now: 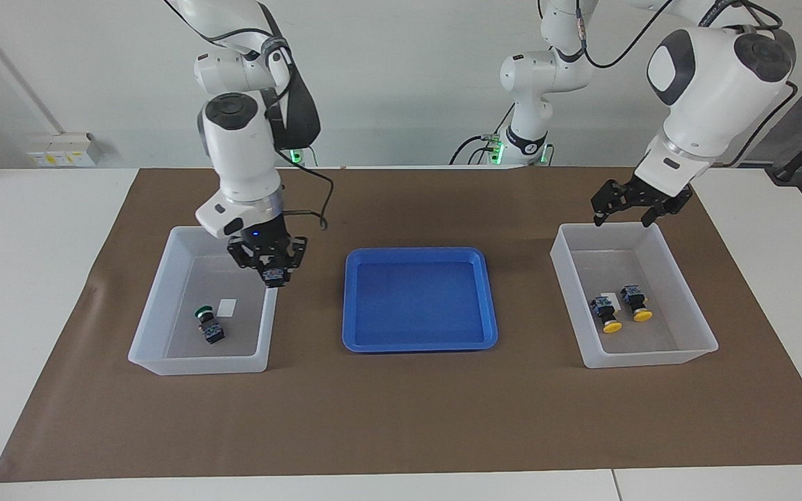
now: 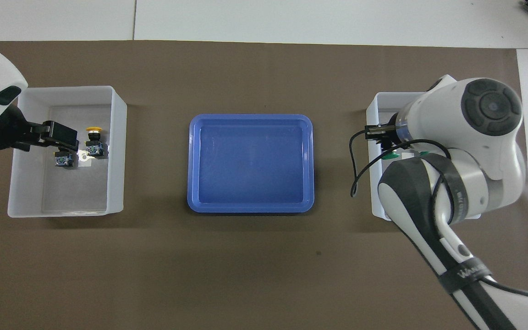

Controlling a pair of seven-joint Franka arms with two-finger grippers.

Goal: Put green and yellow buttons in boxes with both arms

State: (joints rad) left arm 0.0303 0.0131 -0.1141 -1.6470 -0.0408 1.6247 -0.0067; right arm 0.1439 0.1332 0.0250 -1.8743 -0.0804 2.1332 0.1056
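Note:
My right gripper (image 1: 268, 268) is shut on a green button (image 1: 274, 276) and holds it above the box (image 1: 164, 362) at the right arm's end, over the wall nearest the blue tray. Another green button (image 1: 207, 323) lies on that box's floor. In the overhead view my right arm covers most of this box (image 2: 378, 98); a green cap (image 2: 388, 156) shows under the wrist. My left gripper (image 1: 629, 209) is open and empty, raised above the other box (image 1: 651, 362). Two yellow buttons (image 1: 605, 313) (image 1: 635, 304) lie side by side in it; one (image 2: 93, 137) shows beside the left gripper (image 2: 57, 137) from overhead.
A shallow blue tray (image 1: 420, 341) sits between the two boxes with nothing in it; it also shows in the overhead view (image 2: 250, 208). Brown paper (image 1: 401, 417) covers the table under everything.

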